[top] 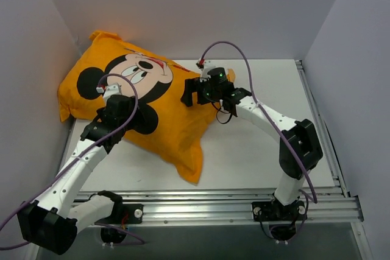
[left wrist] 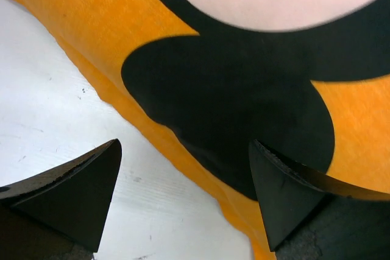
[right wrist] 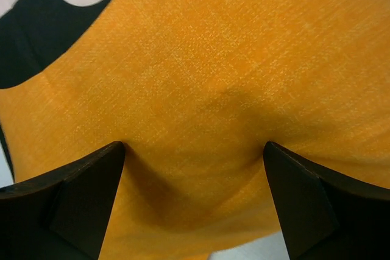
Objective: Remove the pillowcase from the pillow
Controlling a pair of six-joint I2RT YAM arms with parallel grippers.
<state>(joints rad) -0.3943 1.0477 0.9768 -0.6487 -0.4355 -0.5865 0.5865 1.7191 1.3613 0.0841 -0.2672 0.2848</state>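
Observation:
The orange-yellow pillowcase (top: 177,120), Mickey face up, lies stuffed at the left and middle of the table; the white pillow is hidden inside it. My left gripper (top: 129,115) hangs over its near edge at a black ear. In the left wrist view the gripper (left wrist: 184,153) is open, one finger over the table, the other over the black ear (left wrist: 244,108). My right gripper (top: 190,92) is at the cover's right side. In the right wrist view it (right wrist: 194,149) is open, both fingertips pressed into the orange fabric (right wrist: 213,71), which dents between them.
The white table (top: 262,150) extends right of the pillowcase. Grey walls close in the left, back and right. An aluminium rail (top: 213,202) runs along the near edge, another (top: 317,108) along the right side. The cover's near corner (top: 194,172) points toward the rail.

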